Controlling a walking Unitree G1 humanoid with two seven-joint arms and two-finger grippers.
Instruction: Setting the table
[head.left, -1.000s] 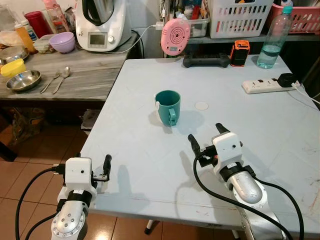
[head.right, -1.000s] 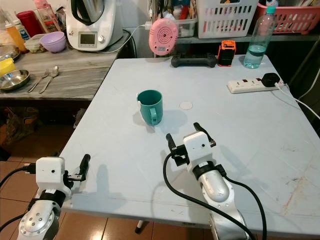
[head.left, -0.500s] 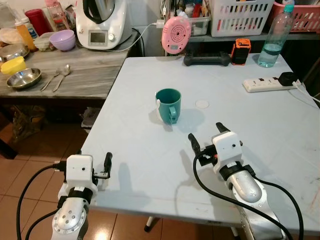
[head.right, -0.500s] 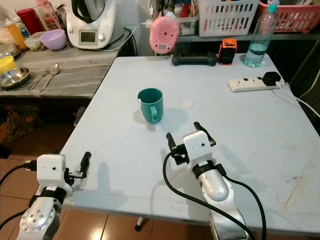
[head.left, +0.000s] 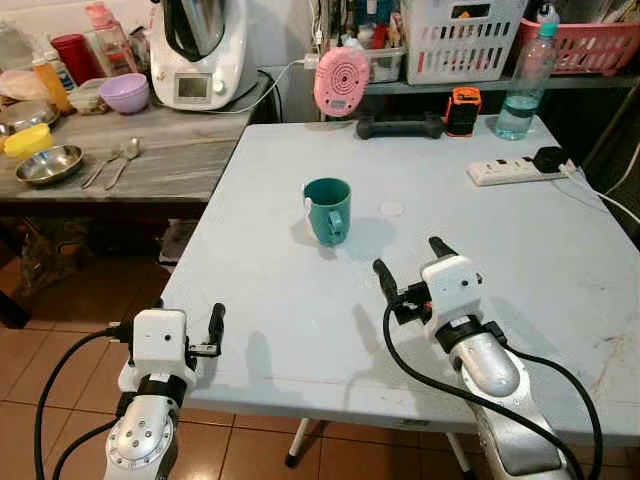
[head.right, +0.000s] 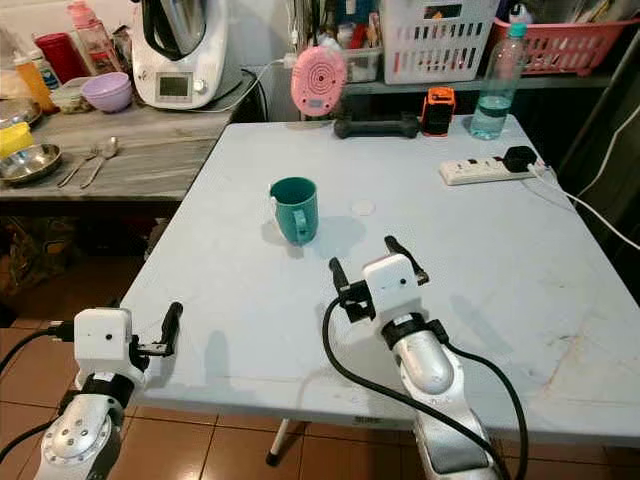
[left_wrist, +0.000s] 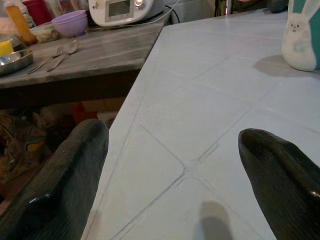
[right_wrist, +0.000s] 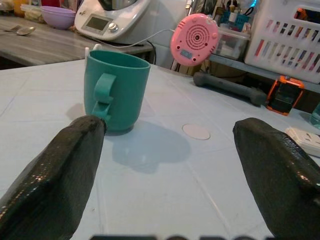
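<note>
A teal mug (head.left: 328, 208) stands upright near the middle of the pale table (head.left: 560, 270), its handle facing me. My right gripper (head.left: 408, 257) hovers open over the table just in front of the mug, a short gap away, with nothing between its fingers. In the right wrist view the mug (right_wrist: 116, 90) sits beyond the left finger (right_wrist: 60, 175). My left gripper (head.left: 187, 315) is open and empty at the table's near left edge. The left wrist view looks along that edge, with the mug (left_wrist: 302, 35) far off.
A wooden counter (head.left: 170, 150) at the left holds a steel bowl (head.left: 48, 164), fork and spoon (head.left: 118, 160) and a purple bowl (head.left: 125, 92). At the table's far side are a pink round device (head.left: 341, 80), dumbbell (head.left: 400, 127), water bottle (head.left: 525, 70) and power strip (head.left: 510, 170).
The whole picture has shifted, so the camera has moved and more of the table's near edge and floor shows. The mug stands as before, and both grippers stay open.
</note>
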